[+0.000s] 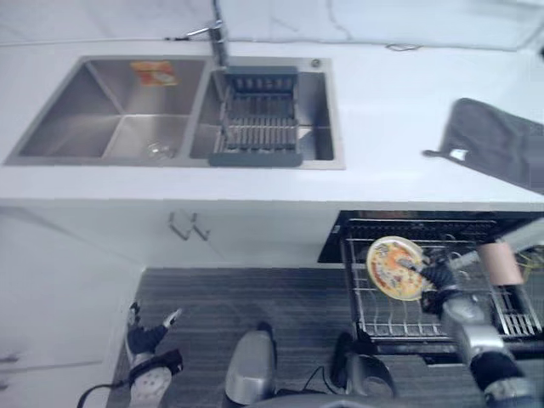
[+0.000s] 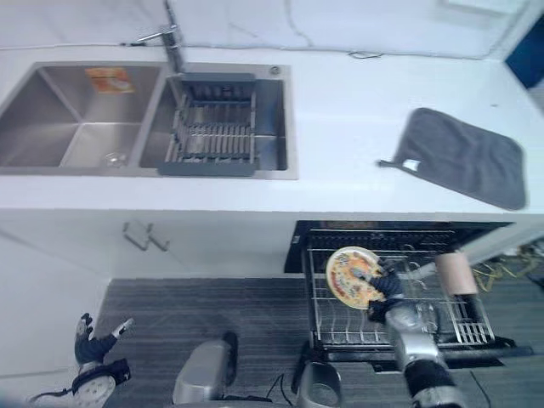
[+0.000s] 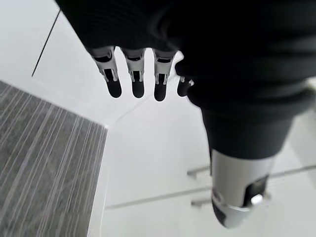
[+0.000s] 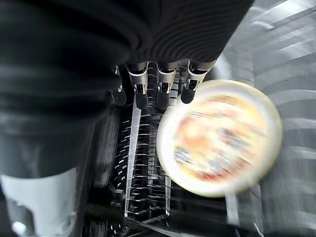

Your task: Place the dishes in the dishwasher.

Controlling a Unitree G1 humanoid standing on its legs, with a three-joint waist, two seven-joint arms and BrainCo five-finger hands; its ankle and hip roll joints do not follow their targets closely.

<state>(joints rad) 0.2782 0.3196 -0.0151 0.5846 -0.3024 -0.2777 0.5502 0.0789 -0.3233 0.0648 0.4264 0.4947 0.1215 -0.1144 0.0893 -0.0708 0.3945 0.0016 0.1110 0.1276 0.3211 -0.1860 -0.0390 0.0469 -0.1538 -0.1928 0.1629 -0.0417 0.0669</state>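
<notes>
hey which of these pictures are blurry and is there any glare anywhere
Right wrist view: the patterned plate is smeared by blur, and so is the dishwasher rack under it, with bright streaks of glare on the metal at the upper edge. Left wrist view: the robot hand is in silhouette against pale cabinet fronts. Eye views: soft throughout, evenly lit, with mild sheen in the steel sink.

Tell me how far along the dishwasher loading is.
The dishwasher rack is pulled out and nearly bare. The right hand is open beside a patterned plate on the rack, not holding it. The left hand hangs idle, fingers straight.
</notes>
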